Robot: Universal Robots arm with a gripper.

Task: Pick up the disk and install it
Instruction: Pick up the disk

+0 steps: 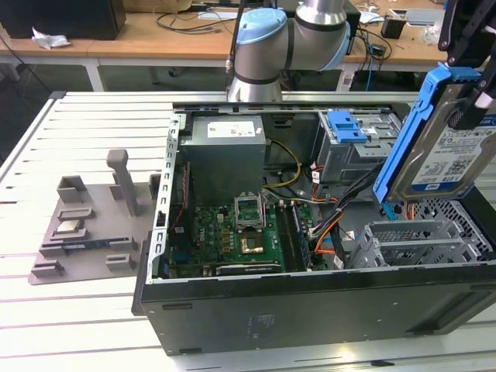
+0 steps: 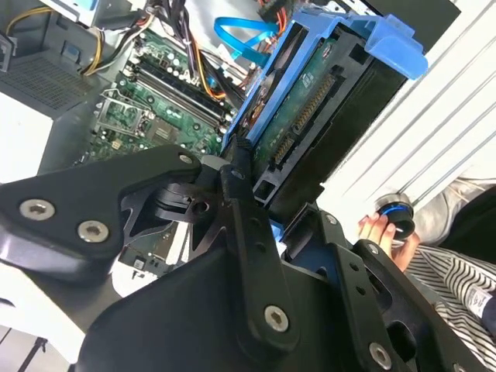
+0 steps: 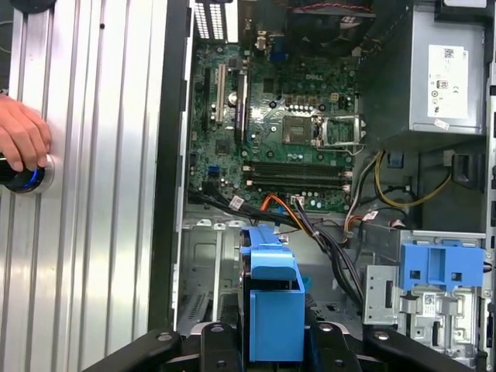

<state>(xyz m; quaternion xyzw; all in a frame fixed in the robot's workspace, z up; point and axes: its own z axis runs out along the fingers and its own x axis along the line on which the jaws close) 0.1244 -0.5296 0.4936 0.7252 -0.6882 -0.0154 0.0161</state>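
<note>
Exterior view, left to right. A gray fixture (image 1: 85, 225) is sitting on the white slatted surface (image 1: 93, 116), just beside the open computer case (image 1: 310, 310), on the exterior view's left of it. The case is lying on its side with the lid off.

Inside, the gray power supply (image 1: 225, 143) is sitting at the far side. The green motherboard (image 1: 232, 232) is lying nearer the camera, with a bare processor socket (image 1: 252, 245) showing on it. Orange and black cables (image 1: 329, 225) are running across the middle. A bare blue bracket (image 1: 346, 125) is sitting on the drive bay by the far wall. The arm (image 1: 287, 39) is leaning in from behind the case.

The disk (image 1: 446, 151) is hanging in the air over the exterior view's right end of the case. It's tilting, label facing the camera, with its blue carrier frame running along the upper-left edge. It's hovering above the gray metal drive cage (image 1: 422, 244), apart from it, not seated.

On the gripper (image 3: 273, 341), in the first wrist view, the black fingers (image 3: 221, 345) are clamping the disk's blue carrier from both sides. The second wrist view is showing the disk's circuit-board side and connector row.

A person's hand (image 3: 23, 136) is resting on a round blue-ringed button (image 3: 31, 177) on the surface, outside the case wall. A striped sleeve (image 2: 449, 279) is showing in the second wrist view.
</note>
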